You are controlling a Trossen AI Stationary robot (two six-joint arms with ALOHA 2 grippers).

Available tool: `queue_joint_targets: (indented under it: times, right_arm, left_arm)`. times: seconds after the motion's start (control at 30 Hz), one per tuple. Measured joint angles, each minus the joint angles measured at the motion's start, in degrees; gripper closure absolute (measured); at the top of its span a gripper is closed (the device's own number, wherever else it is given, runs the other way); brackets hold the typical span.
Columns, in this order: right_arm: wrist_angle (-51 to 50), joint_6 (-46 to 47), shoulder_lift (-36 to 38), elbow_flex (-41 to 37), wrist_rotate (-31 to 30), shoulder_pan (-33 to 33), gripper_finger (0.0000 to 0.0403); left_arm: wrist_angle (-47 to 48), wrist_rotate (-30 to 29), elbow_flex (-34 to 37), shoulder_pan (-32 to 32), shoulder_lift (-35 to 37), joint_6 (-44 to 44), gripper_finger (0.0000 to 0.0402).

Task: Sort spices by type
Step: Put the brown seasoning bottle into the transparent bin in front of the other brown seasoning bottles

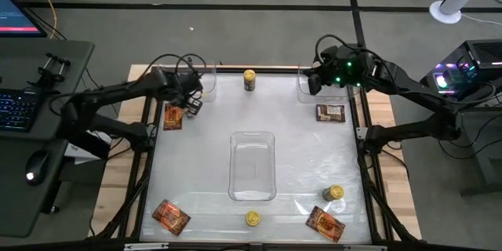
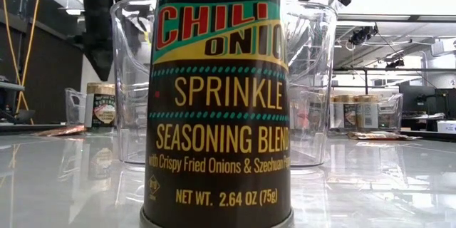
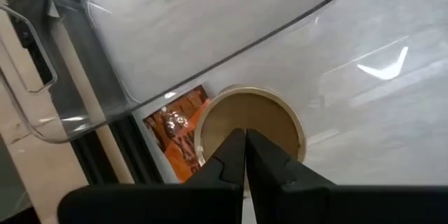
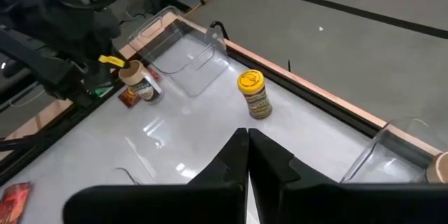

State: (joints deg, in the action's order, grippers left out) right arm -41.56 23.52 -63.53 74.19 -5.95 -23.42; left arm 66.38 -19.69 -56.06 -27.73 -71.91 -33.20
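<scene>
Three clear plastic trays sit on your glossy white table: one in the middle [image 1: 252,166], one at the far left corner [image 1: 205,79], one at the far right corner [image 1: 307,88]. The left gripper [image 1: 190,103] hangs just beside the far-left tray, directly above a beige-lidded jar [image 3: 248,126]; its fingers [image 3: 224,161] are pressed together with nothing between them. That jar stands touching an orange-red foil packet [image 1: 172,116], so the packet crowds it on one side and the tray wall on the other.

The right gripper [image 1: 314,80] hovers over the far-right tray, its fingers likewise closed and holding nothing. Near it lies a darker packet [image 1: 330,113].

A yellow-lidded jar [image 1: 249,80] stands alone at the far edge between the two corner trays. At the near edge you have another yellow-lidded jar [image 1: 252,219], a jar near the right side [image 1: 334,194], and two more foil packets, one left [image 1: 171,216] and one right [image 1: 325,223].

The low view is mostly blocked by a jar [image 2: 217,100] whose label reads "CHILI ONION", "SPRINKLE", "SEASONING BLEND", "with Crispy Fried Onions & Szechuan", "NET WT. 2.64 OZ (75g)".
</scene>
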Motion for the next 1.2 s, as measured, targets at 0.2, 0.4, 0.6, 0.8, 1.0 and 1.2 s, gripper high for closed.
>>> queue_joint_targets:
  times: [0.2,0.4,0.6,0.8,1.0,1.2]
  right_arm:
    - [0.00,0.50,0.00,0.00,0.30,1.05,0.0401]
    - [-0.02,0.85,0.00,0.00,0.33,2.20,0.0402]
    - [-0.02,1.25,0.00,0.00,0.37,2.21,0.0402]
    - [-0.01,2.55,0.12,0.00,0.37,2.21,0.0402]
    - [0.24,3.96,1.04,0.00,0.35,2.40,0.0402]
    - [1.76,5.15,2.17,0.00,0.25,3.06,0.0403]
  left_arm:
    - [-0.19,-0.16,-0.01,0.02,-2.42,0.29,0.0401]
    - [-6.48,3.49,-0.23,1.95,-3.56,0.19,0.0401]
    - [-12.77,5.72,-0.25,7.45,-5.91,-2.41,0.0401]
    - [-26.61,9.96,-0.23,10.78,-10.56,-2.61,0.0401]
    - [-39.40,11.06,-3.02,12.79,-18.31,-0.13,0.0401]
    - [-49.32,13.02,-11.69,13.32,-28.83,5.96,0.0401]
